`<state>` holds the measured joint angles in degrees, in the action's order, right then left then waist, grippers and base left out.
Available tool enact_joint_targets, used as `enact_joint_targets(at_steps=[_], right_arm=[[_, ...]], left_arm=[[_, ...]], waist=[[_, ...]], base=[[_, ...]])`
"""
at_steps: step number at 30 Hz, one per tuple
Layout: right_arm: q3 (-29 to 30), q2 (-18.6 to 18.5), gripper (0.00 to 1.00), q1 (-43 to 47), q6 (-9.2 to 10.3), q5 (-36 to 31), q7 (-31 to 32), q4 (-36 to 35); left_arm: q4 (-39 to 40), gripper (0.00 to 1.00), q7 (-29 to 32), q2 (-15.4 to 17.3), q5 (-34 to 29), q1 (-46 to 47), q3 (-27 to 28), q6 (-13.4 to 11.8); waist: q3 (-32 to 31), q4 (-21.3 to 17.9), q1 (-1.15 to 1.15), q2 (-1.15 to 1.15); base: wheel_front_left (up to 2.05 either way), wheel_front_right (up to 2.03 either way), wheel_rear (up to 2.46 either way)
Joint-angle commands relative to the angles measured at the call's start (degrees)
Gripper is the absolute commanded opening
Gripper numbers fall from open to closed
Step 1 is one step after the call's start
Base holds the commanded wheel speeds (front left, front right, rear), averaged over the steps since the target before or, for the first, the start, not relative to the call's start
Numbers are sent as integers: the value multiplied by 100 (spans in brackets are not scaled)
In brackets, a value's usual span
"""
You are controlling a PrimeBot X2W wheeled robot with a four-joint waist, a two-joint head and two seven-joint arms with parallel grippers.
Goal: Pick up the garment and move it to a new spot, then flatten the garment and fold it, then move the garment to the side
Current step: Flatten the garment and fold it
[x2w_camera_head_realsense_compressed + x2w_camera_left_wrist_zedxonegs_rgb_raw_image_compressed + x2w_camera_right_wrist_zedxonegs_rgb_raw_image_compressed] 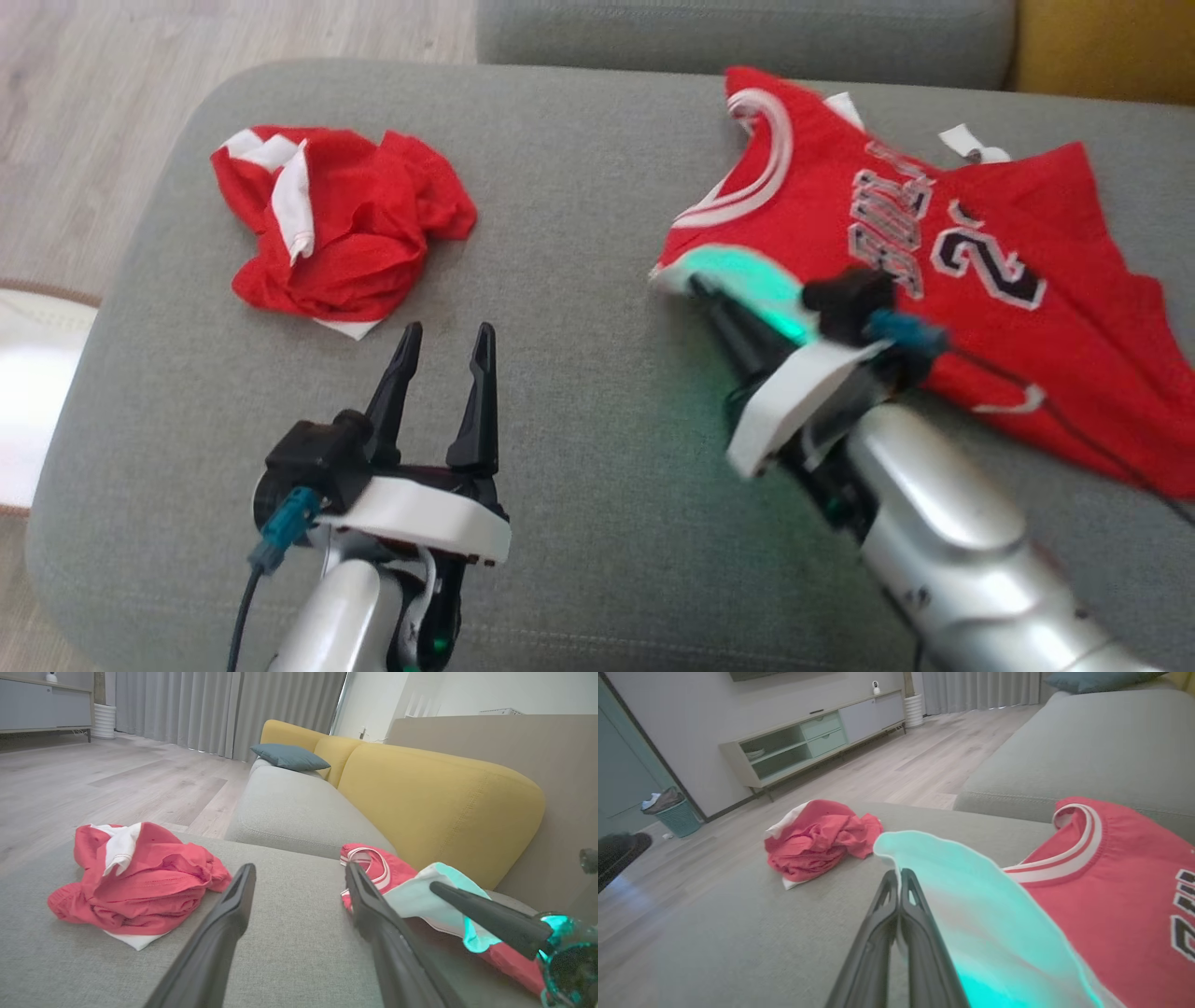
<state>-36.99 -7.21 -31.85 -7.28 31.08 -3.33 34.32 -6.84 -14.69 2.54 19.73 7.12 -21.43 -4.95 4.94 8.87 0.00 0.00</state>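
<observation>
Red jersey [980, 280] spread on the right of the grey sofa seat [579, 187]. Looks thin, light, floppy, likely to slip from a small pinch; best grabbed at shoulders or hem corners. Right hand [695, 285] closed on its flipped white edge. Left hand [446, 338] wide open, empty, near 1 crumpled red garment [345, 224].

Grey cushion [579, 168] carries jersey [1074, 336] and crumpled garment [355, 233].
</observation>
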Motion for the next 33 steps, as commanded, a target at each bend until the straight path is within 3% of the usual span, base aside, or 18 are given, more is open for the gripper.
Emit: enact_joint_targets(at_steps=[1, 9, 10, 11, 24, 33], right_arm=[[-162, 177, 0, 17, -21, 42, 72, -310], [-543, 339, 0, 356, -21, -61, 251, -489], [-575, 353, 43, 378, -21, -115, 244, -474], [-593, 365, 100, 398, -21, -169, 227, -453], [-214, 381, 100, 659, -21, -505, 199, -818], [1485, 8, 100, 1436, -21, -1138, 231, -1566]], left_arm=[[172, 100, -31, 33, -56, 76, 206, 18], [152, 100, -31, 33, -106, 5, 280, 62], [154, 100, -31, 33, -110, -11, 295, 61], [157, 100, -31, 33, -113, -25, 308, 56], [194, 100, -31, 33, -113, -181, 451, 38], [282, 100, -31, 33, -106, -269, 493, 15]], waist=[[-48, -28, 0, 0], [-130, -49, 0, 0], [-137, -63, 0, 0], [-142, -78, 0, 0], [-462, -649, 0, 0], [-578, -986, 0, 0]], base=[[0, 0, 0], [0, 0, 0], [0, 0, 0], [0, 0, 0], [0, 0, 0], [0, 0, 0]])
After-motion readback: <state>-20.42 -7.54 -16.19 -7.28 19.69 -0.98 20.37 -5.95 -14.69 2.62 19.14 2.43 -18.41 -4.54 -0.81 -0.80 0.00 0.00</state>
